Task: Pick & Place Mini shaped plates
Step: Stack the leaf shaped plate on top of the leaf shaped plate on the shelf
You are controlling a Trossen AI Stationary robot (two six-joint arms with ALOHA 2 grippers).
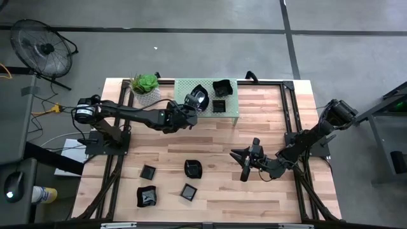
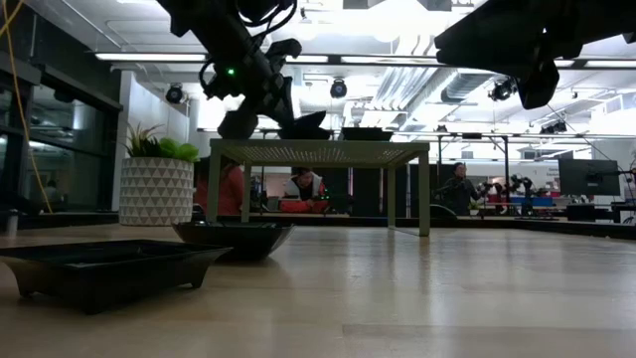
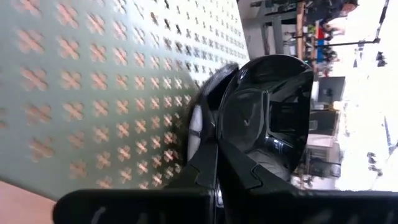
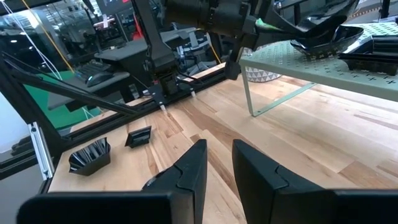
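A glossy black mini plate (image 1: 199,98) sits clamped in the left gripper (image 1: 194,102) over the near-left part of the pale green perforated shelf (image 1: 230,111), at upper centre of the high view. The left wrist view shows what the overhead camera cannot — the fingers (image 3: 208,146) pinching the plate's rim, its wet-looking bowl (image 3: 267,118) turned toward the room. Two more plates rest on the shelf, one at its far edge (image 1: 222,88), one nearer the middle (image 1: 218,106). Four others lie on the wooden table (image 1: 273,137) in the lower-left half of the high view: a small square (image 1: 148,172), a rounded one (image 1: 193,168), a larger dish (image 1: 146,196) and another square (image 1: 188,191). The low view reveals the shelf's legs and a white-potted plant (image 2: 156,184) at left. The right gripper (image 1: 245,166) hovers over bare table at lower right of the high view — its wrist view shows the jaws slightly apart, holding nothing.
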